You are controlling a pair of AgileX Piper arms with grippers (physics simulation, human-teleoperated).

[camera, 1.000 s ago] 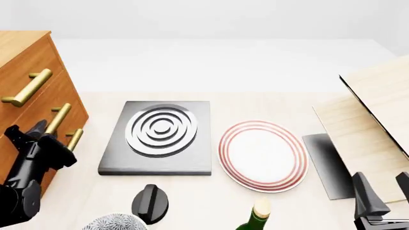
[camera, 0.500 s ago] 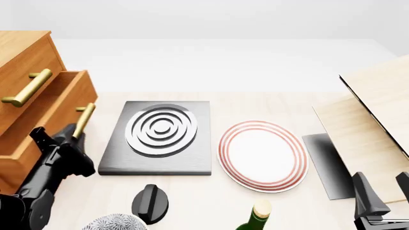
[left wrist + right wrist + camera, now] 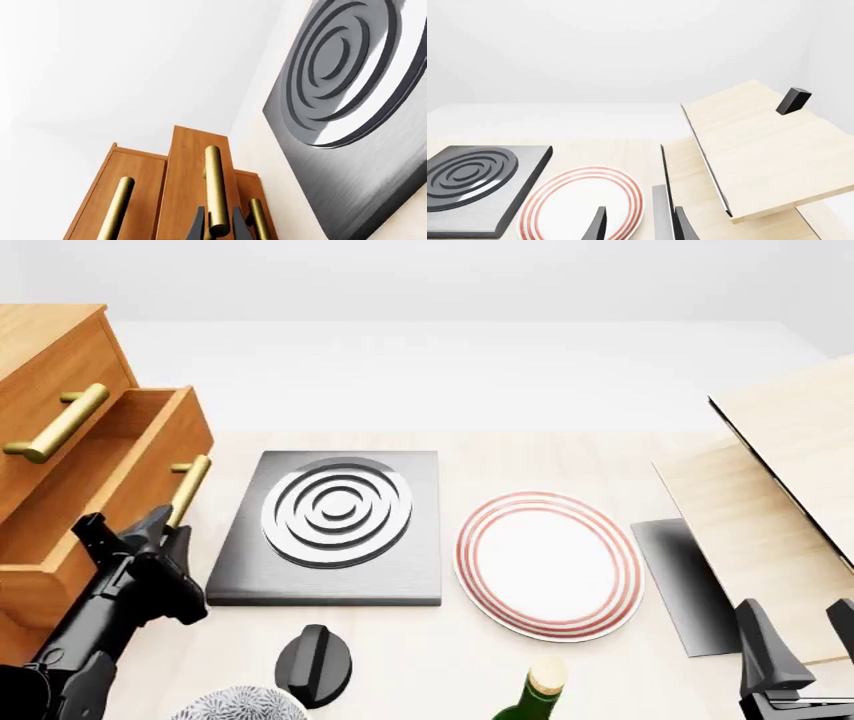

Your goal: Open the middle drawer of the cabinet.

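Simulated kitchen tabletop: hob (image 3: 334, 525), plate (image 3: 549, 565), wine bottle (image 3: 534, 695).

The middle drawer (image 3: 114, 475) projects from the cabinet (image 3: 47, 345) toward the hob plate (image 3: 334, 530), leaving only a narrow strip of bare table (image 3: 441, 445) between them. The left gripper (image 3: 158, 530) occupies that strip, apparently clamped on the handle (image 3: 187, 490). Beyond the hob, the table is open.
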